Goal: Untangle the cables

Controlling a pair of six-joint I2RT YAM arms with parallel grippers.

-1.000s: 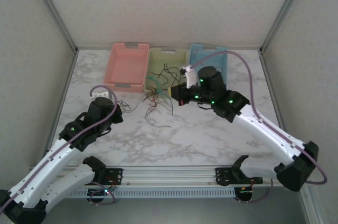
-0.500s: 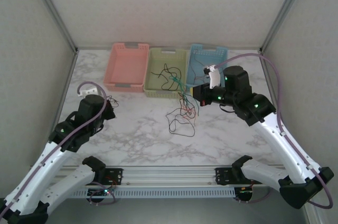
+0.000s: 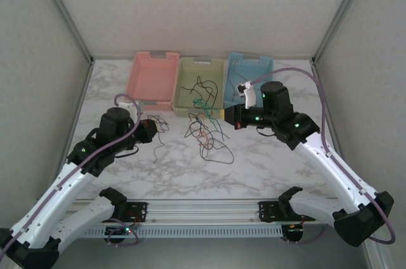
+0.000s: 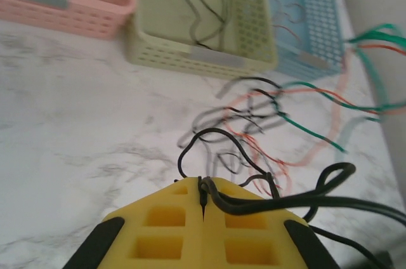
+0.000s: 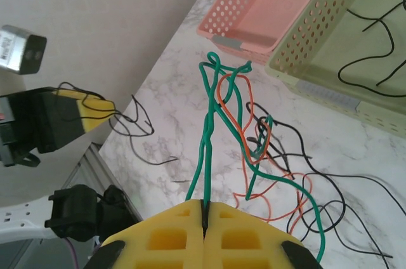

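Both hands closed: left hand (image 4: pixel 203 202) on black cables (image 4: pixel 298 199), right hand (image 5: pixel 205 215) on a green cable (image 5: pixel 209 136).

One pink basket (image 3: pixel 155 55), one green basket (image 3: pixel 203 61), one blue basket (image 3: pixel 250 58), two arms (image 3: pixel 76 174) (image 3: pixel 323 155); cables (image 3: pixel 206 134) too tangled to count.

you have the cables (image 3: pixel 204 134) on the table (image 3: pixel 266 167), before the middle basket (image 3: pixel 190 61), between left gripper (image 3: pixel 152 131) and right gripper (image 3: pixel 226 116).

Marble table (image 3: pixel 260 164) bears three baskets (image 3: pixel 150 101) and tangled cables (image 3: pixel 216 152).
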